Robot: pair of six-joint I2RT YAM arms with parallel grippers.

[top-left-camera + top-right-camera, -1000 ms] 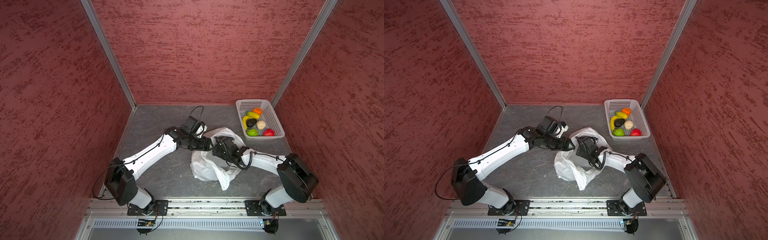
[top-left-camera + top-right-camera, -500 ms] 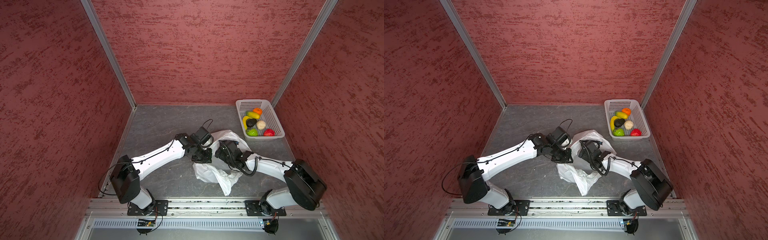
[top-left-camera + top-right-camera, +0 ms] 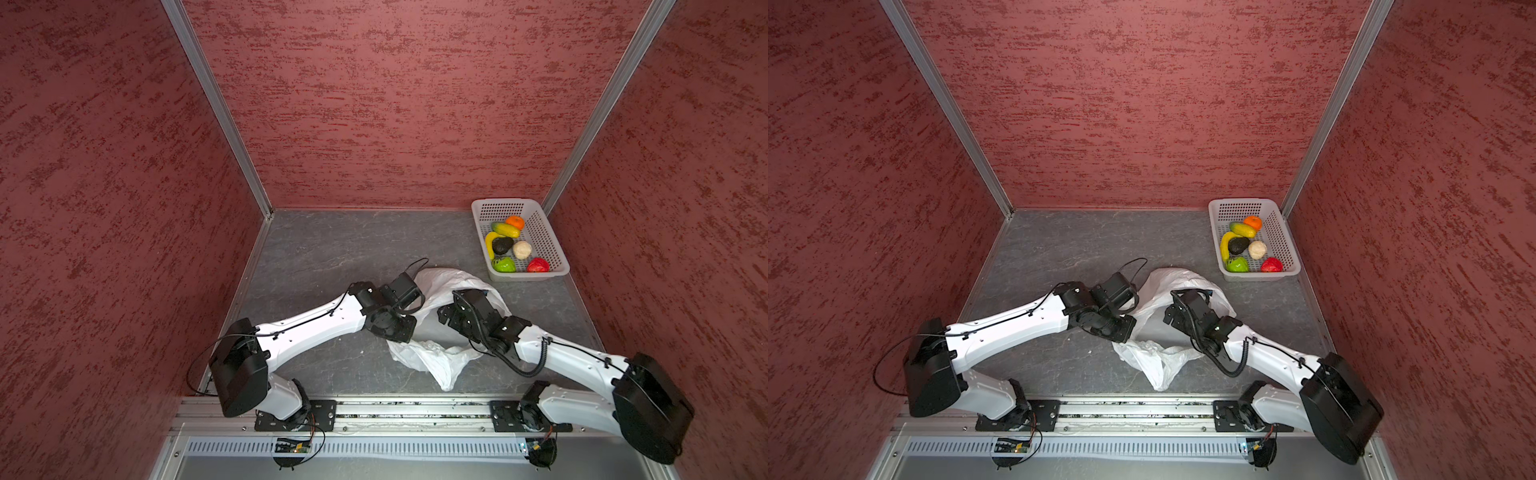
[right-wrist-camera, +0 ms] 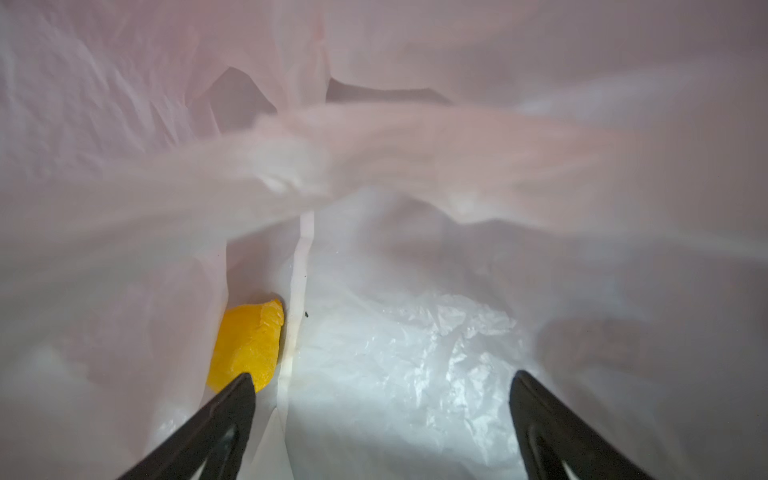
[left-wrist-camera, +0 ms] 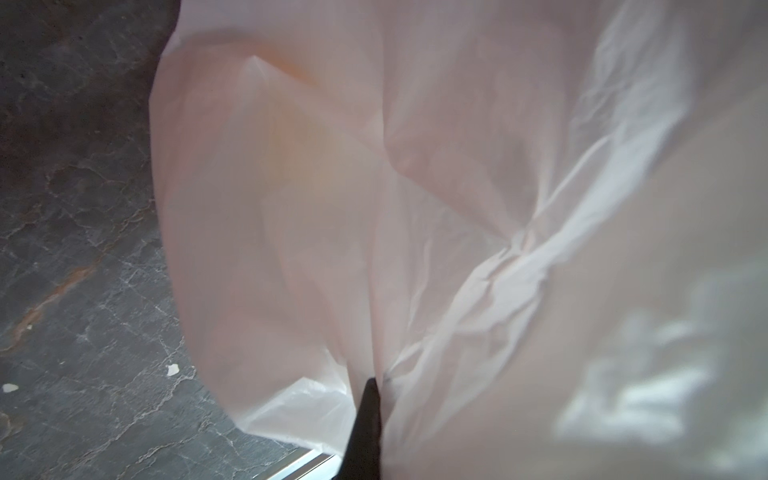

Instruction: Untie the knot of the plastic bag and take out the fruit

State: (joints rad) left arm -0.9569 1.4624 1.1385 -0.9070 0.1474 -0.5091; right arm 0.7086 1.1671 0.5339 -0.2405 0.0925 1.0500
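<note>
My left end effector (image 5: 370, 380), spread wide a second ago up by the bag's rim, has dropped toward the front and clenched on a fold of the bag (image 3: 428, 357). I judge that this pins the film so the mouth stays open. My right end effector (image 4: 382, 376) stays released, fingers wide, inside the bag. One yellow fruit (image 4: 245, 345) lies just beside a fingertip, half behind a fold. I see no tied knot. Seven fruit (image 3: 502, 245) sit in the basket (image 3: 528, 275) at the surface's (image 3: 332, 257) far right corner. The film is thin, crinkled, translucent and limp. The yellow fruit is rounded and dimpled, and the basket is rigid and perforated.
</note>
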